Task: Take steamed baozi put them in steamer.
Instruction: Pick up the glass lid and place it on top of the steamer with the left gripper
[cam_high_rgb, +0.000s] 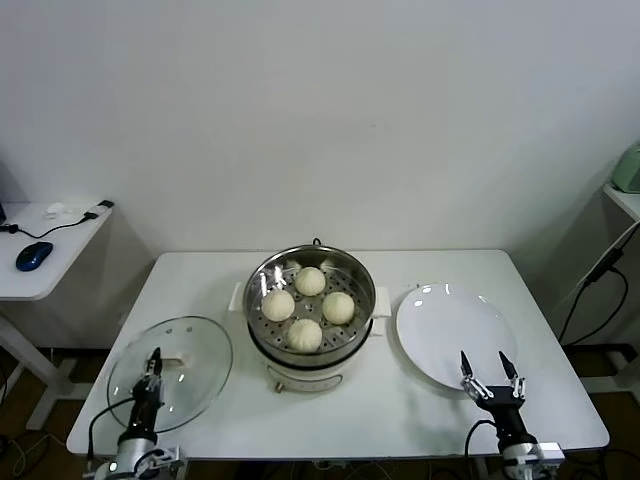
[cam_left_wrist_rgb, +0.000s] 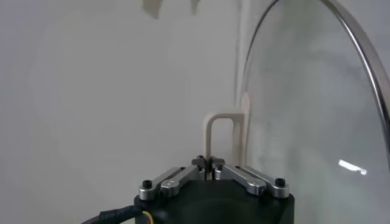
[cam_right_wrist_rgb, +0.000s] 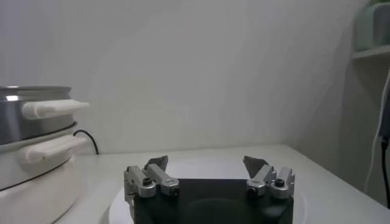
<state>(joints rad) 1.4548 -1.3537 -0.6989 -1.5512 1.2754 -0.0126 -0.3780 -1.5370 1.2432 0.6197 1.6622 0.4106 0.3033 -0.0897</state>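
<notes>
The left gripper (cam_high_rgb: 152, 371) sits low at the near left edge of the table (cam_high_rgb: 200, 290), pointing forward, its jaws pinched together on the lid handle (cam_left_wrist_rgb: 220, 137). The right gripper (cam_high_rgb: 491, 369) rests low at the near right, also pointing forward, with its two fingers (cam_right_wrist_rgb: 156, 164) spread wide and holding nothing.

We see a bright, evenly lit room with soft shadows under the steamer (cam_high_rgb: 311, 305), white glare patches on the plate (cam_high_rgb: 447, 335) and the glass lid (cam_left_wrist_rgb: 317, 109), and the left wrist view looking hazy where it peers through that lid.
</notes>
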